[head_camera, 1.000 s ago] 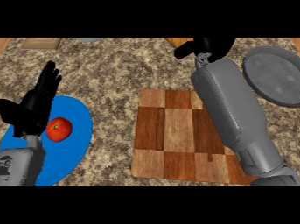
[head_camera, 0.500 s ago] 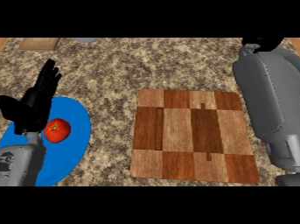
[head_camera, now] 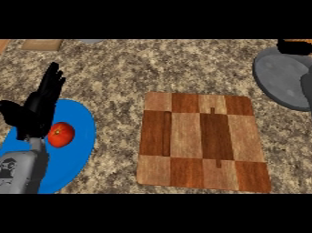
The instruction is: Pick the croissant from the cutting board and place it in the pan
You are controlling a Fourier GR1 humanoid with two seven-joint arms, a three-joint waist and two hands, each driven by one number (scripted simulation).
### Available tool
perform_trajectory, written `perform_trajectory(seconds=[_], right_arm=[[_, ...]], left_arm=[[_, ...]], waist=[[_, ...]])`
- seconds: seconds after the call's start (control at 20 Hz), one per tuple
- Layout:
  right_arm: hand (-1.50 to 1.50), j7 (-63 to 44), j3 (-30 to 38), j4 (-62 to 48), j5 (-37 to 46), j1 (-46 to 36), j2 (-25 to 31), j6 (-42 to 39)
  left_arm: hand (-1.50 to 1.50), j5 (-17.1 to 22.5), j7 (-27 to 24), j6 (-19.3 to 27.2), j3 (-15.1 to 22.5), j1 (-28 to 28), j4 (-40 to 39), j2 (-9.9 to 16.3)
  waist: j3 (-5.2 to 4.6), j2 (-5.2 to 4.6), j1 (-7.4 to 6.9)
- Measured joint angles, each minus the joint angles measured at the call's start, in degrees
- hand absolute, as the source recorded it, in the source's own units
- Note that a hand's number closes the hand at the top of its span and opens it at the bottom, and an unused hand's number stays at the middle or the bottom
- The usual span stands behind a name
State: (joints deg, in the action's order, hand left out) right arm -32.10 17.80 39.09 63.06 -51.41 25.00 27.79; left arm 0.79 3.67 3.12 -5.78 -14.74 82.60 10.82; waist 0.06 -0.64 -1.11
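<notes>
Granite counter (head_camera: 185, 68): cutting board (head_camera: 202, 139) ctr, bare. Pan (head_camera: 282, 82) upper right, now uncovered; right hand (head_camera: 296, 46) curled, croissant orientation hidden. Left hand (head_camera: 37, 107) lower left, fingers straight, over blue plate (head_camera: 78, 150) w/ tomato (head_camera: 61, 134).

tomato (head_camera: 62, 134) on plate (head_camera: 78, 150) left | cutting board (head_camera: 202, 140) centre | pan (head_camera: 284, 77) right
</notes>
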Motion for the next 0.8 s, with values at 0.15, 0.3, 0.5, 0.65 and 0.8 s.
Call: perform_trajectory(seconds=[0.15,0.3,0.5,0.65,0.8], right_arm=[[1.50,4.6,2.2,-5.7,-0.7,1.3,4.2,3.1],[1.50,9.4,4.6,-11.5,-2.5,1.5,7.0,5.8],[1.50,14.7,7.6,-17.3,-4.7,2.2,9.2,9.7],[-1.50,19.2,10.9,-19.8,-8.5,2.7,9.7,10.0],[-1.50,21.3,14.2,-22.6,-12.5,2.2,9.9,6.0]], left_arm=[[0.00,0.2,-0.2,-0.4,0.3,0.6,0.6,-0.1],[0.00,-0.4,1.5,0.1,1.2,-0.1,1.7,-0.6],[0.00,-1.1,0.7,0.5,1.8,-0.5,1.5,-1.2],[0.00,-0.7,0.2,0.0,1.4,-0.9,0.7,-1.1],[0.00,-0.8,-0.2,-0.1,1.5,-1.0,0.5,-1.2]], waist=[[0.05,-0.18,-0.54],[0.12,-0.34,-0.99],[0.20,-0.79,-1.80],[0.29,-0.99,-1.97],[0.35,-1.08,-2.27]])
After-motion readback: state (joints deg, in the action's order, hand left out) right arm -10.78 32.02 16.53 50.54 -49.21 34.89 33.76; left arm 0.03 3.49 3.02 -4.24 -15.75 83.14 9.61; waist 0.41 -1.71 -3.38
